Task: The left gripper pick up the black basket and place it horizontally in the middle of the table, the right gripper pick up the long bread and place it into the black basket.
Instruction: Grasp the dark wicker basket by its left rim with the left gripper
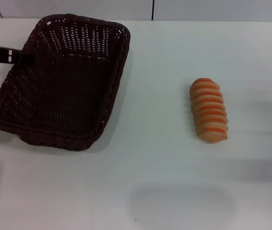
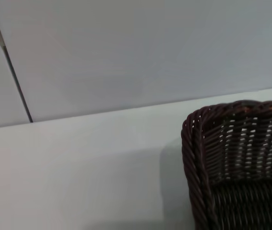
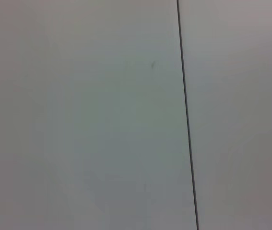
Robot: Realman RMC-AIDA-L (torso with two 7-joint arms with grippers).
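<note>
Left gripper (image 1: pixel 23 56) reached in at your 9 o'clock, at the black basket's (image 1: pixel 59 124) left rim; can't tell its jaw state. Basket was dark woven wicker, braided rim, empty, sitting skewed on the table's (image 1: pixel 164 182) left half. Long bread (image 1: pixel 208 110) lay at 3 o'clock, tan with orange stripes, well apart. Right gripper unseen.

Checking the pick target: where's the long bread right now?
In the head view, the long bread lies on the table, on the robot's right, apart from the black basket.
</note>
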